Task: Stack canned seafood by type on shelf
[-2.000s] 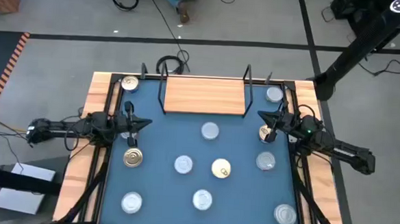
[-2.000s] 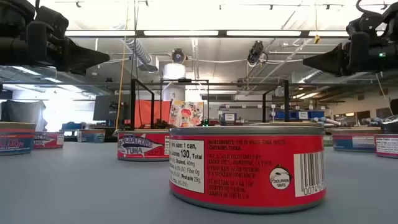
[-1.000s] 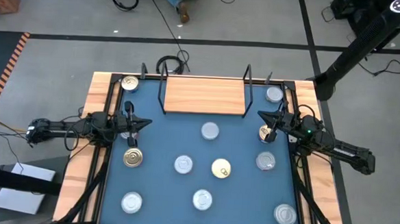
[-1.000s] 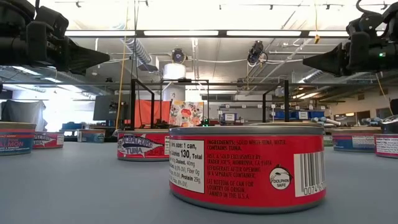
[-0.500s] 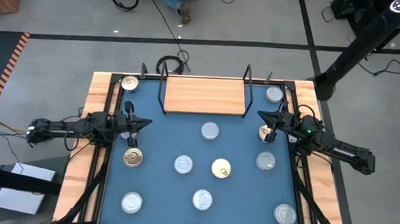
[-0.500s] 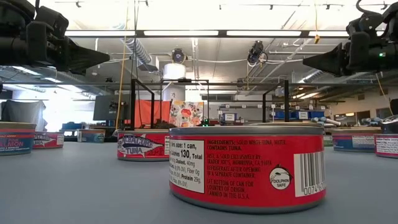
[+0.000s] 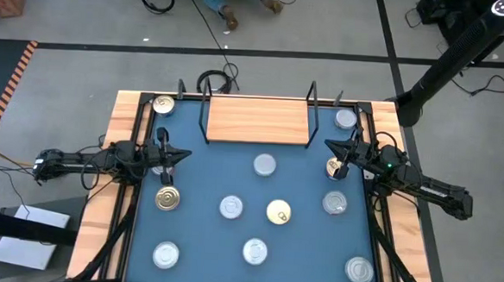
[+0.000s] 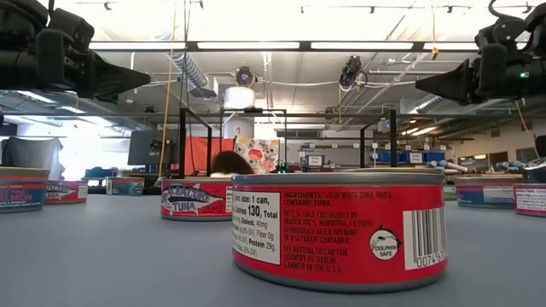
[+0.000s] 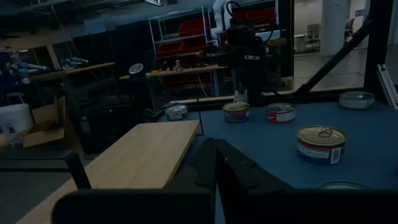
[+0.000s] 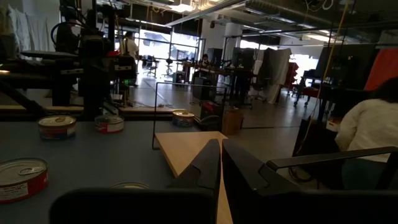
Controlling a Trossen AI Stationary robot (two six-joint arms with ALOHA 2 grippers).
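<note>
- The cans (image 7: 262,166) lie scattered over the blue bench (image 7: 206,186); one sits in each far corner, outside the shelf's ends, and none is on the shelf (image 7: 256,120) yet.
- The shelf stands bare at the far edge, between its black wire uprights.
- Left gripper (image 7: 180,154) hangs at the left side, jaws clenched on nothing — a gold-lidded can (image 7: 168,198) lies just nearside of it.
- Right gripper (image 7: 330,146) hangs at the right side, jaws also pressed together and empty, with another gold-lidded can (image 7: 334,168) just beside it.
- The cans look stiff and fairly weighty, with smooth metal sides that may slip; the sound hold is likely across the round wall, below the lid rim.
- The wire uprights could catch an arm coming in from the side — neighbouring cans stand well apart, so reaching each seems easy.
- A person (image 10: 372,134) sits beyond the bench, clear of the arms.
</note>
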